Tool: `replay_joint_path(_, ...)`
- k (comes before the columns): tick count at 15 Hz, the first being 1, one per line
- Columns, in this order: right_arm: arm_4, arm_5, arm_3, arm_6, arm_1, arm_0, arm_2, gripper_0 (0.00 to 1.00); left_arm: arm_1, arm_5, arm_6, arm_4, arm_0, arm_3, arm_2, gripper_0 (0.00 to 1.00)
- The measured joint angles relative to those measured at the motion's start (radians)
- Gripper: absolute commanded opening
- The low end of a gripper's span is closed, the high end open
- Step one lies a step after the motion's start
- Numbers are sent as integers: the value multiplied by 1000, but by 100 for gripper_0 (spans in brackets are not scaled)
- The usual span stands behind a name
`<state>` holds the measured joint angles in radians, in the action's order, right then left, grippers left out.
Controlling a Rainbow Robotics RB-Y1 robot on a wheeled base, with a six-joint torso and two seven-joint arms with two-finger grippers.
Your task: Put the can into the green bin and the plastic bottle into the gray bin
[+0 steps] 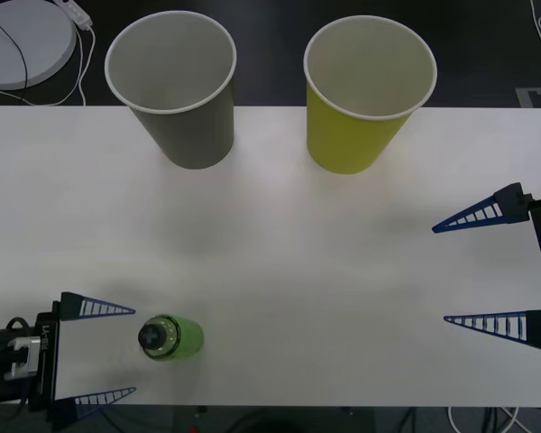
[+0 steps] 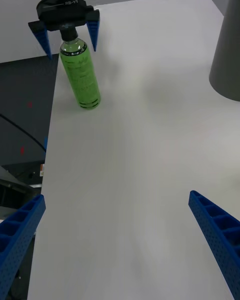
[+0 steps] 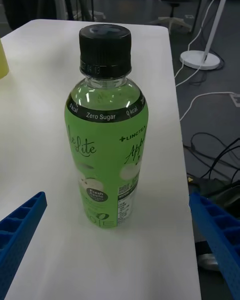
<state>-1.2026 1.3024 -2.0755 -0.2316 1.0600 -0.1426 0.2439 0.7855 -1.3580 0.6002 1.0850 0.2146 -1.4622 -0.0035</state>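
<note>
The plastic bottle (image 1: 170,336) stands upright, long axis vertical, at the lower left of the front view, close to the table's (image 1: 298,262) near edge. The left gripper (image 1: 96,352) sits just beside it, fingers spread wide and empty, the bottle lying straight ahead of the gap but not yet between them. The right gripper (image 1: 487,268), also spread and empty, waits well apart at the right edge. The gray bin (image 1: 176,86) stands upper left, the green bin (image 1: 365,95) beside it; bare tabletop lies between bottle and bins.

Front view overhead, wrist views low, sharing the plastic bottle (image 3: 106,130)
</note>
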Motion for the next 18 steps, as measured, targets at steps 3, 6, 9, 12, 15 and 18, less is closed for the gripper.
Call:
replay_joint_path(3, 0, 0, 0, 0, 0, 0, 0, 100, -1, 7, -2, -17, -5, -1, -19, 100)
replay_joint_path(6, 0, 0, 0, 0, 0, 0, 0, 100, -21, 14, -2, -22, -16, 0, -27, 100)
replay_joint_path(9, 0, 0, 0, 0, 0, 0, 0, 100, -54, 17, -7, -9, -26, -1, -28, 100)
replay_joint_path(12, 0, 0, 0, 0, 0, 0, 0, 100, -81, 23, -13, 10, -39, 0, -28, 100)
replay_joint_path(15, 0, 0, 0, 0, 0, 0, 0, 100, -106, 34, -25, 26, -52, 0, -29, 100)
replay_joint_path(18, 0, 0, 0, 0, 0, 0, 0, 100, -135, 39, -37, 47, -66, -4, -31, 100)
